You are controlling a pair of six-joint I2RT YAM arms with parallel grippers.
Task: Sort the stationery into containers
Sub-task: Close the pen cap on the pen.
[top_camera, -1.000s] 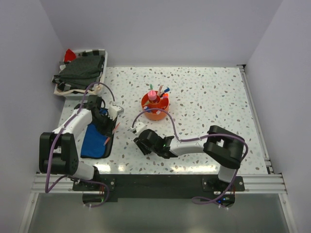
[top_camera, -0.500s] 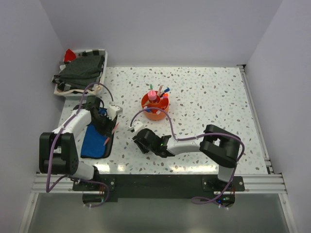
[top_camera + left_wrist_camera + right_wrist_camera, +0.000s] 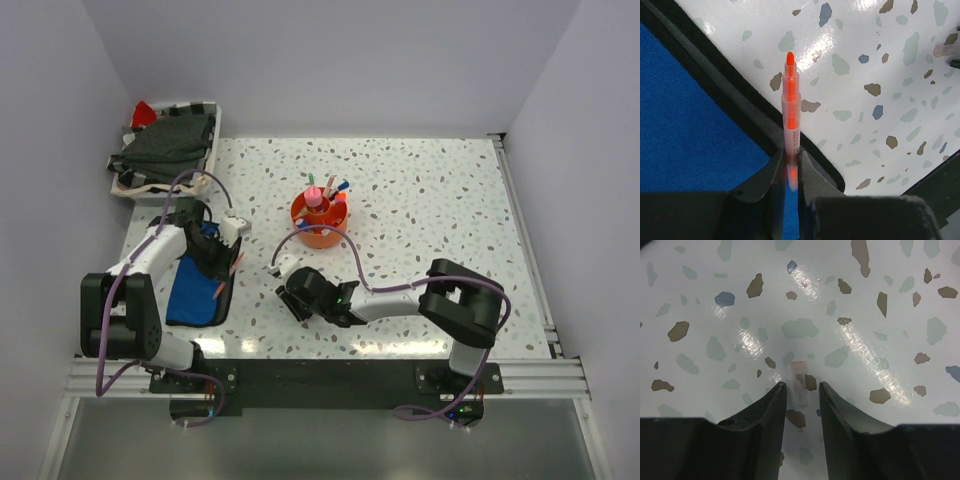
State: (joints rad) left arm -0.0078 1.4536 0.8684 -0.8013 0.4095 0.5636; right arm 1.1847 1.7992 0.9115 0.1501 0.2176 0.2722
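My left gripper [image 3: 791, 156] is shut on an orange pen with a clear barrel [image 3: 790, 100]. It holds the pen over the black edge of the flat blue pouch [image 3: 685, 125], tip pointing out over the table. In the top view the left gripper [image 3: 218, 250] is at the pouch's [image 3: 192, 292] far right corner, and the held pen [image 3: 219, 290] shows over the pouch. My right gripper [image 3: 801, 389] is open, low over the table, with a small clear pinkish cap-like piece [image 3: 799, 381] between its fingertips. The round orange organiser [image 3: 320, 222] holds several pens and a pink tube.
A white tray of dark cloth [image 3: 165, 150] stands at the far left corner. The right gripper [image 3: 293, 292] is near the table's front, between the pouch and the organiser. Purple cables loop above both arms.
The right gripper has shifted slightly over the table near the small clear piece. The left gripper with the orange pen has barely moved.
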